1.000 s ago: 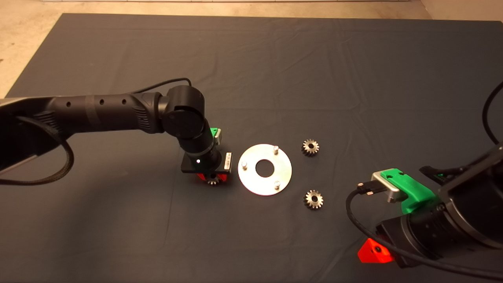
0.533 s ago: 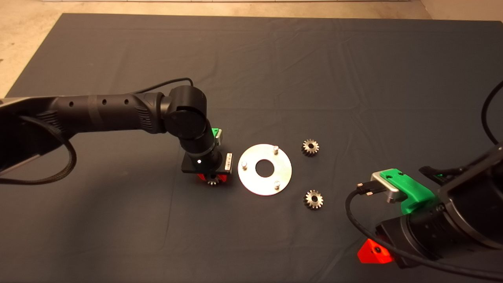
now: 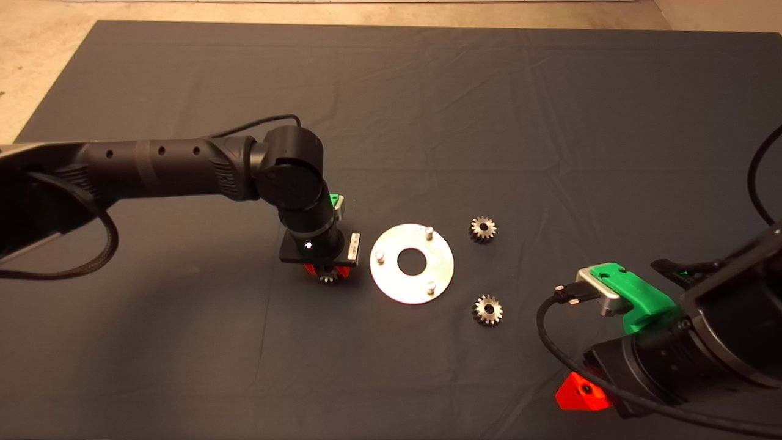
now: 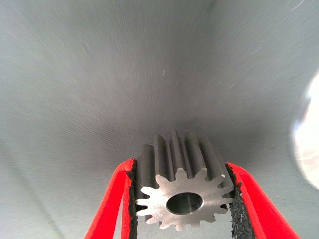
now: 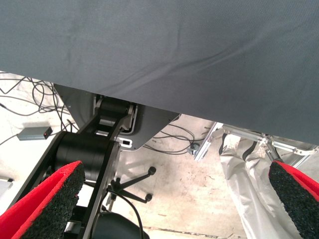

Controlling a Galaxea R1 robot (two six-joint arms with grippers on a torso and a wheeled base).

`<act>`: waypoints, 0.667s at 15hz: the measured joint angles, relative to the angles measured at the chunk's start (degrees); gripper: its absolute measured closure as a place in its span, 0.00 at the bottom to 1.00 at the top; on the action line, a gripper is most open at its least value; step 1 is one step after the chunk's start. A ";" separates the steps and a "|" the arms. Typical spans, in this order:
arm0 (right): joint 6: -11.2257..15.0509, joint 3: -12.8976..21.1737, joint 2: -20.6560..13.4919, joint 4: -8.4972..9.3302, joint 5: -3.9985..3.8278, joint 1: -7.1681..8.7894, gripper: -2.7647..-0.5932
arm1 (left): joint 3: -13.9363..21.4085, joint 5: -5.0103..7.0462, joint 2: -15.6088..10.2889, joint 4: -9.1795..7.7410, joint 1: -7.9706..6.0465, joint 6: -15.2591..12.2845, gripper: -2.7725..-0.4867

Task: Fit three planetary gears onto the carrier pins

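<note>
Shiny machined metal gear (image 4: pixel 182 191), rough black finger pads (image 4: pixel 130 199), matt woven cloth mat (image 4: pixel 99 74).

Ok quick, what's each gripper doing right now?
Left gripper: shut on a planetary gear, just left of the carrier disc.
Right gripper: open, empty, parked at the mat's lower right.

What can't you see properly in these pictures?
- Head view: the left hand and most of its gear hide under the arm's wrist.
- Left wrist view: the gear's sides are partly hidden by the fingers; the carrier disc is only a glare patch.
- Head view: one of the right hand's fingers is out of sight.
</note>
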 joint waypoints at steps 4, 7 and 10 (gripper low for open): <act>0.00 0.02 0.02 0.00 0.00 0.00 0.01 | 0.00 0.24 2.07 -0.38 -0.44 0.00 0.81; 0.00 0.02 0.00 0.00 -0.02 0.00 0.01 | -0.01 0.88 3.58 -0.35 -0.45 0.00 0.81; 0.00 0.03 0.02 0.00 0.00 -0.02 0.01 | -0.01 0.27 5.38 -0.40 -0.48 -0.01 0.81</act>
